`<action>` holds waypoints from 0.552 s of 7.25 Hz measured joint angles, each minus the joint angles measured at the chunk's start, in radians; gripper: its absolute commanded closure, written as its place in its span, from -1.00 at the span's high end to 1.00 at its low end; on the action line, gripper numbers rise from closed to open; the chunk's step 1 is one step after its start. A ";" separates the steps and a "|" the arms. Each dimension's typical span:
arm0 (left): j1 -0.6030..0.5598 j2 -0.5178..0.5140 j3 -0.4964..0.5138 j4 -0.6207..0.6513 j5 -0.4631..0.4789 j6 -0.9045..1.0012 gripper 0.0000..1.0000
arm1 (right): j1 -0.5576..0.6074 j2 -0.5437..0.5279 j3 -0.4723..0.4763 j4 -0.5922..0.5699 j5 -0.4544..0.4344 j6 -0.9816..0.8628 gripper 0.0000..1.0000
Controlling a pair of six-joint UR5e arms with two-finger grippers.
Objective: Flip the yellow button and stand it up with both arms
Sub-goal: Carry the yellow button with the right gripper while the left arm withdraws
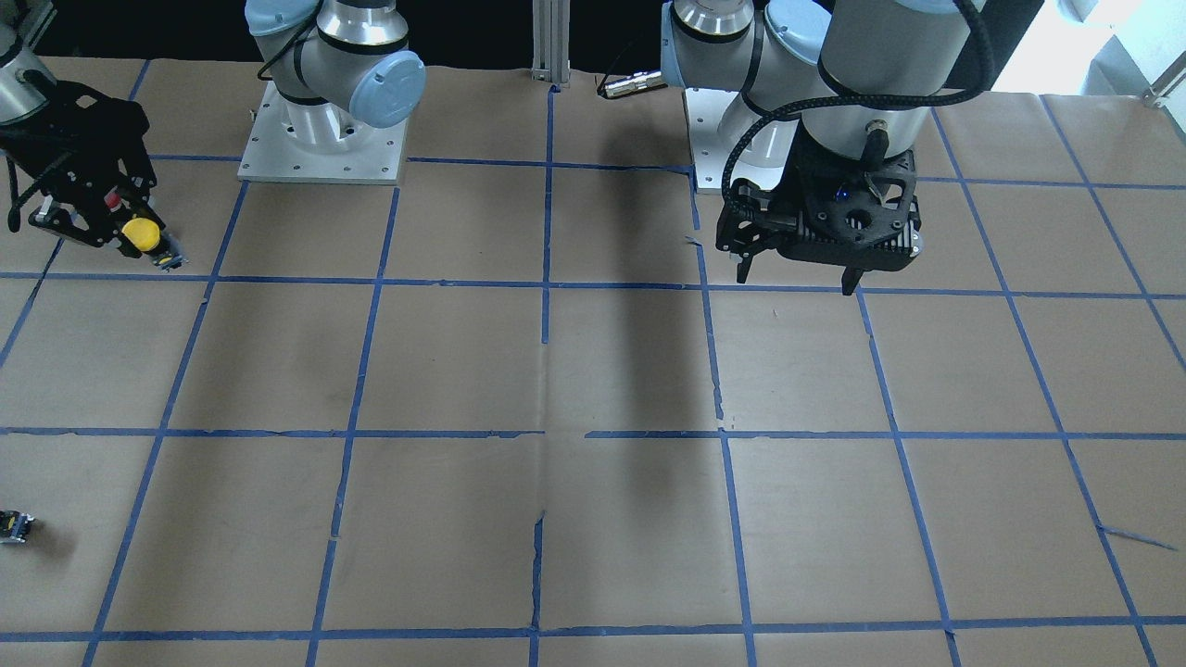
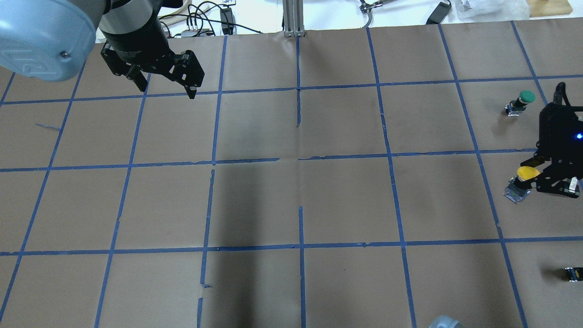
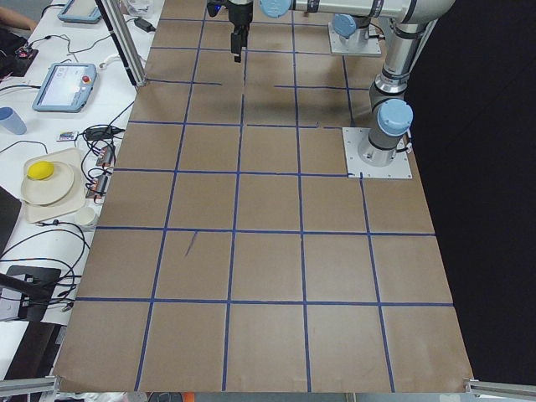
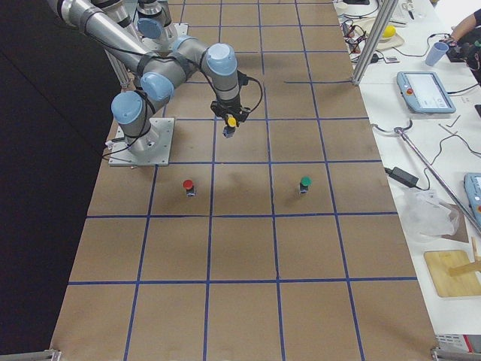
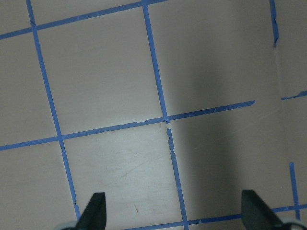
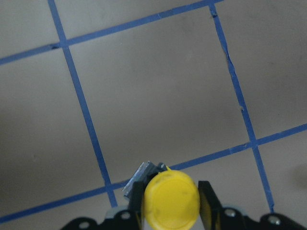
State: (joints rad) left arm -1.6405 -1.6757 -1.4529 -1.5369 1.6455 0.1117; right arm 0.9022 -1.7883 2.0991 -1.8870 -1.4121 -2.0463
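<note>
fingers (image 6: 205,203) of the right gripper (image 2: 537,175) are clamped on the yellow button (image 6: 171,200), one on each side of its round cap. the button sits tilted in the grip. its metal-looking base sticks out past the cap and points away from the gripper, down toward the table (image 2: 346,200). the base is well clear of the paper. in the overhead view the button is at the far right of the table, in the square just nearer the robot than the one holding a green button (image 2: 524,97), which stands apart from it. a red button (image 4: 188,185) stands on its own nearer the robot's base, and a small dark part (image 2: 573,273) lies close to the right edge.

the left gripper (image 2: 166,90) hangs above the far left of the table with its fingers spread wide and nothing between them. its wrist camera sees only brown paper crossed by blue tape (image 5: 156,72). the two grippers are well apart, at opposite sides of the table.
</note>
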 measured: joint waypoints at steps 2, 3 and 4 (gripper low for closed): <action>0.007 0.002 0.009 -0.001 -0.004 0.000 0.99 | -0.116 0.106 0.003 -0.097 0.013 -0.381 -0.47; 0.009 0.002 0.009 -0.001 -0.006 -0.001 0.99 | -0.174 0.171 0.003 -0.137 0.029 -0.543 -0.59; 0.009 0.001 0.007 -0.001 -0.007 -0.004 0.99 | -0.220 0.232 0.003 -0.177 0.052 -0.679 -0.68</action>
State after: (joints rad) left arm -1.6318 -1.6746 -1.4454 -1.5382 1.6387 0.1073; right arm 0.6826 -1.5567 2.1022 -2.0644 -1.3598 -2.7253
